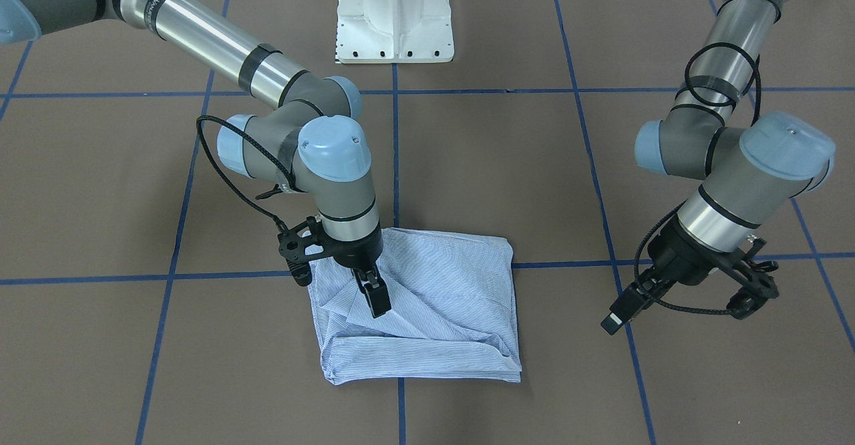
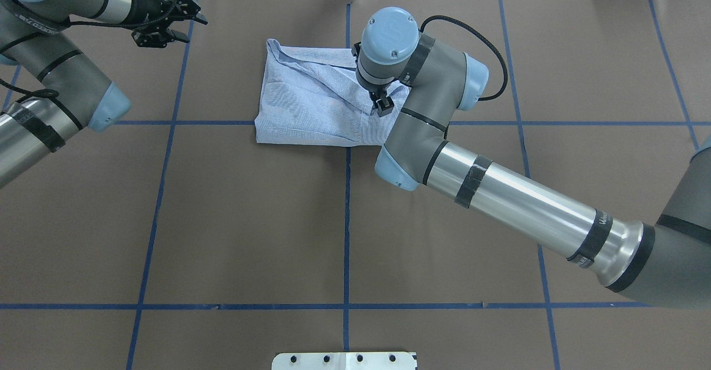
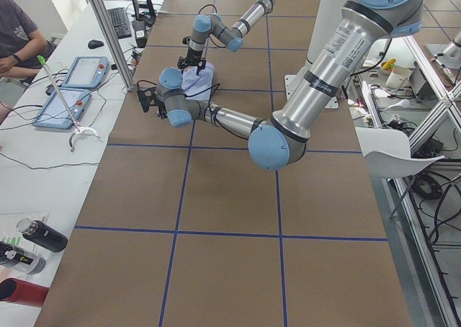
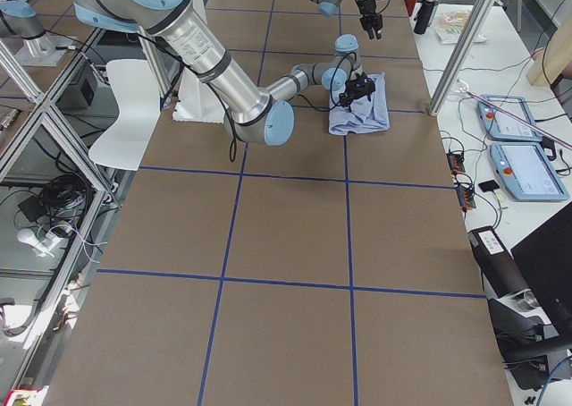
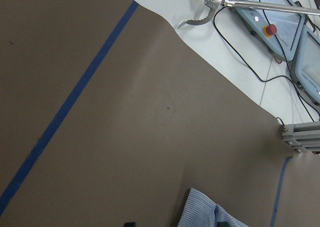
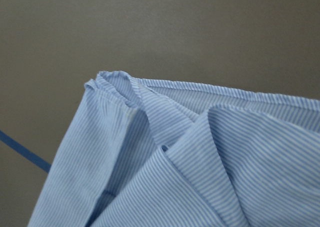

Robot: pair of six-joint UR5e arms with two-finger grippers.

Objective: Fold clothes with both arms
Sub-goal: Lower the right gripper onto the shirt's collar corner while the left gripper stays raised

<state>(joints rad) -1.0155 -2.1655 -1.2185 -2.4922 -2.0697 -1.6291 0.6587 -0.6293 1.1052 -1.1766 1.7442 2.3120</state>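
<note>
Right at the jaws of the right black two-finger gripper (image 1: 375,298), the fingers have their tips down on the cloth. How far apart they stand, and whether they pinch a fold or only press on it, cannot be told, since the right wrist view shows striped fabric but no fingertips. Directly beneath them lies the light blue-and-white pinstriped cotton shirt (image 1: 434,318), gathered into a roughly squarish folded bundle. It sits on the far middle of the brown paper-covered tabletop (image 1: 507,164), across one of the blue tape grid lines (image 1: 220,274). These jaws stand over the part of the bundle on the robot's right, so the bulk of the cloth runs from them toward the robot's left. The bundle's slightly longer axis goes side to side across the table. The left black two-finger gripper (image 1: 620,313) hangs above bare tabletop, well apart from the shirt on the robot's left. Its wrist view catches only a corner of stripes at the bottom edge, and its jaws stand part open. The right arm is clearly the nearer one, and any next fold probably turns on that side. The fabric is thin and limp, with soft ridges, overlapping layers and hemmed edges curling up at one corner. It will likely slump and shift rather than hold a crease.
</note>
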